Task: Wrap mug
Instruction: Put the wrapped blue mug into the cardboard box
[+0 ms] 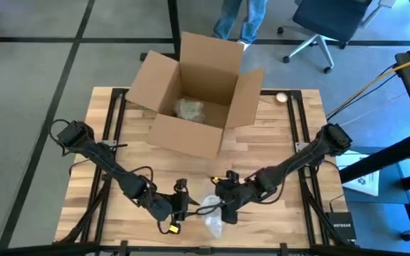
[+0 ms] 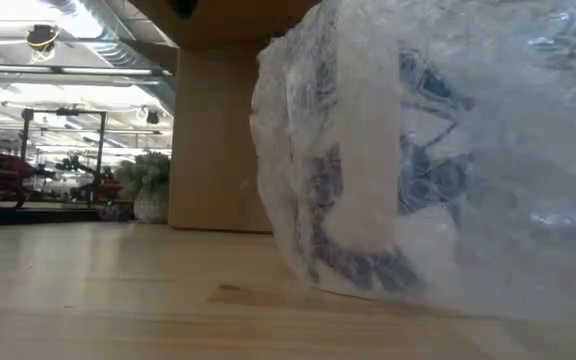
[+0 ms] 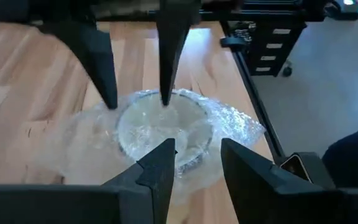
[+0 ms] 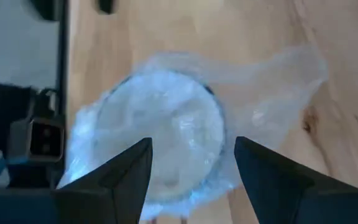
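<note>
The mug [image 3: 163, 127] stands near the table's front edge with its mouth up. Clear bubble wrap [image 1: 212, 222] covers it and spreads out on the wood beside it; a blue pattern shows through the wrap [image 2: 428, 180]. My left gripper [image 1: 184, 203] is open on the mug's left side. My right gripper [image 1: 223, 199] is open on its right side. Each points toward the mug, slanting down. In the left wrist view my right gripper's fingers [image 3: 166, 68] stand at the mug's far rim. My left gripper has both fingertips short of the mug, clear of its rim. My right gripper comes from above, slanting in from the table's right. One fingertip [image 3: 165, 99] is on the wrap over the mug's mouth just inside the rim, the other [image 3: 110, 102] outside the rim.
An open cardboard box [image 1: 191, 107] stands at the table's far middle with a wrapped bundle [image 1: 189, 109] inside. A small round thing [image 1: 282, 97] lies at the far right. A person's legs [image 1: 240, 18] and an office chair [image 1: 326, 21] are beyond the far edge.
</note>
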Tool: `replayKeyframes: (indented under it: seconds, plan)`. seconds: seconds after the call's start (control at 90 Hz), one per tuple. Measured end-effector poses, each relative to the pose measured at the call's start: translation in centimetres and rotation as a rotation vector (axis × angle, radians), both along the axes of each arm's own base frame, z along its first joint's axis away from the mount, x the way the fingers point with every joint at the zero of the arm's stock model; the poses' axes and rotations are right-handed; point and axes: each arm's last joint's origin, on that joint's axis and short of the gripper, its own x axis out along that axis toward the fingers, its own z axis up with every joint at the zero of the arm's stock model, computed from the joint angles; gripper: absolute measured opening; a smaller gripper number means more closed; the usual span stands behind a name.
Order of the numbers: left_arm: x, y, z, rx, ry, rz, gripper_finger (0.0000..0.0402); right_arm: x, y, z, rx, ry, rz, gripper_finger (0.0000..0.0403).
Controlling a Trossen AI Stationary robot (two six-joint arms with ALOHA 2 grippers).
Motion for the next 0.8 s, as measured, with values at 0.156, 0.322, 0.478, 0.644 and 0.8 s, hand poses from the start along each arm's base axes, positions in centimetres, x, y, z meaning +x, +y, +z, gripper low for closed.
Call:
replayKeyframes:
  seconds: [0.156,0.322,0.478,0.644,0.8]
  plan:
    - [-0.2,-0.3,0.0,-0.013,0.003,-0.005,0.0115,0.8,-0.5,-2.3,-0.004,0.084,-0.052,0.0216]
    - [-0.6,-0.7,-0.2,-0.008,0.016,-0.015,0.0115,1.1,-0.6,-3.5,0.008,0.137,-0.042,0.018]
    - [-0.8,-0.9,-0.3,-0.011,0.027,-0.016,0.0115,1.0,-0.6,-3.8,-0.003,0.16,-0.016,0.0067]
    - [-1.3,-1.3,0.0,-0.052,0.025,-0.01,0.0115,0.7,0.0,-3.3,0.019,0.154,0.041,0.0024]
    - [-2.6,-2.0,1.4,-0.072,-0.007,-0.037,0.0115,0.4,2.1,-0.3,0.015,0.083,0.207,0.0013]
